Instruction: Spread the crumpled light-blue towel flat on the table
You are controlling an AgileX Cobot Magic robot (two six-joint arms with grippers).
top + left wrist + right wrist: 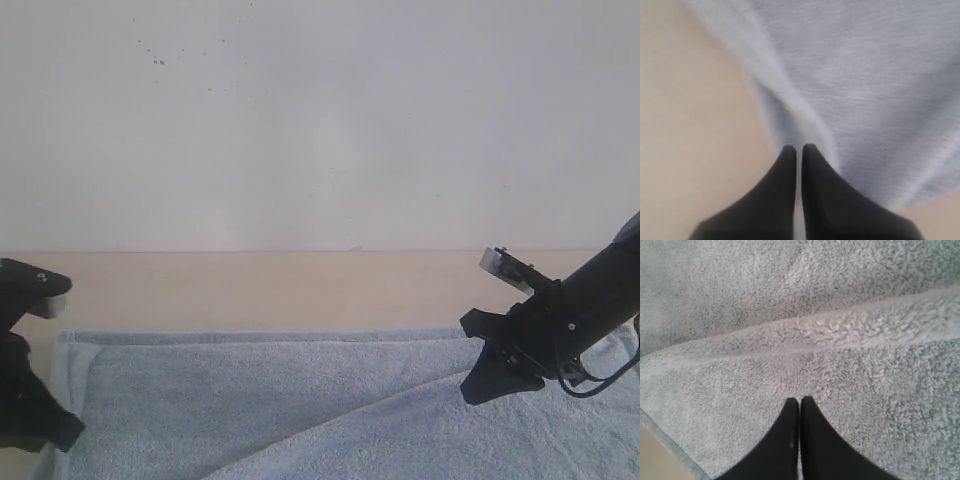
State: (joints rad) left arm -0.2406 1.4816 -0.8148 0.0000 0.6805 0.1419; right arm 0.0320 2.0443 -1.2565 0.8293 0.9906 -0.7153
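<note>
towel [300, 400] lies mostly flat on the table [300, 290], a bare strip left along the far edge, one layer folded diagonally over it. left claw [798, 149] is narrow, at a raised fold; pinching unclear. right claw [800, 401] is closed above the pile.

Both arms are matte black. The right arm [590, 290] is a round tube carrying a small silvery block [497, 262], perhaps a bracket, with a thin black cable [605, 385] looping beneath. The left gripper [797, 148] and right gripper [800, 400] have smooth, pointed fingers [782, 445].
</note>
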